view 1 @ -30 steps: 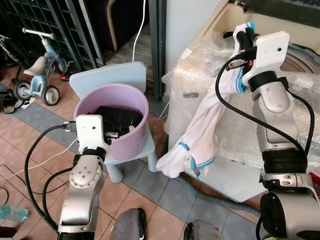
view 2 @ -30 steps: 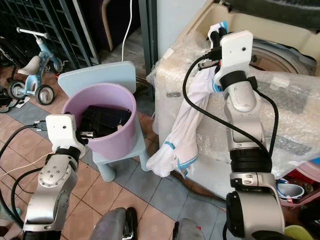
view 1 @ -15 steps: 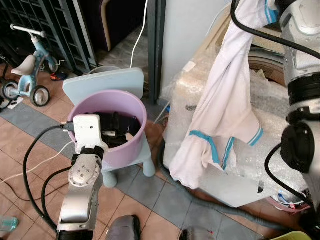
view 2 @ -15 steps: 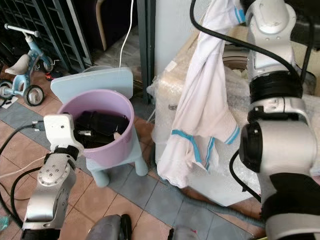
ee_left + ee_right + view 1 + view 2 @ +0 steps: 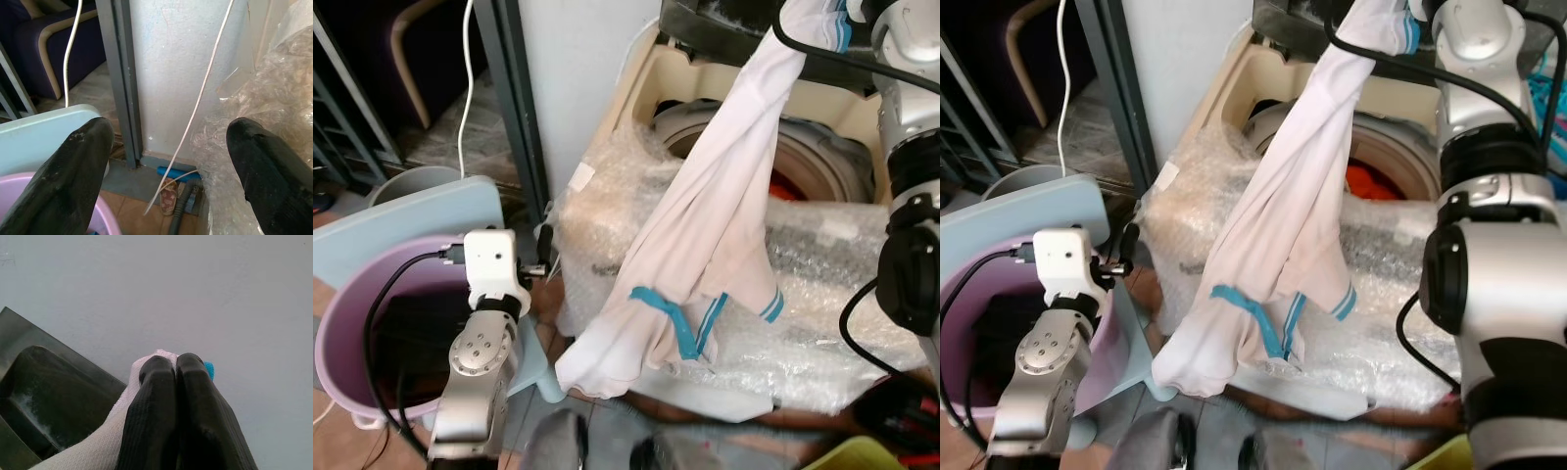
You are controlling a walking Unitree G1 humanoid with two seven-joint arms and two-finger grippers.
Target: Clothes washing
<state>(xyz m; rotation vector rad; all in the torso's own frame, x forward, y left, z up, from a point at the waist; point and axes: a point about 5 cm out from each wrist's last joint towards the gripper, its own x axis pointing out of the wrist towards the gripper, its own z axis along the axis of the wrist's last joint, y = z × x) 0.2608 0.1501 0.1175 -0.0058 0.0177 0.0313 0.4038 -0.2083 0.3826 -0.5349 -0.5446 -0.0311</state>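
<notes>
Right gripper [image 5: 175, 377] — fingers pinched on the white garment [image 5: 705, 245], which hangs over the open washing machine [image 5: 822, 166]. Left gripper [image 5: 166, 161] — fingers spread wide, beside the purple bucket [image 5: 337, 323].

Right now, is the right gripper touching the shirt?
Touching. In the right wrist view the right gripper's two black fingers are pressed together, with the white shirt pinched between them and bulging out at the tips.
</notes>
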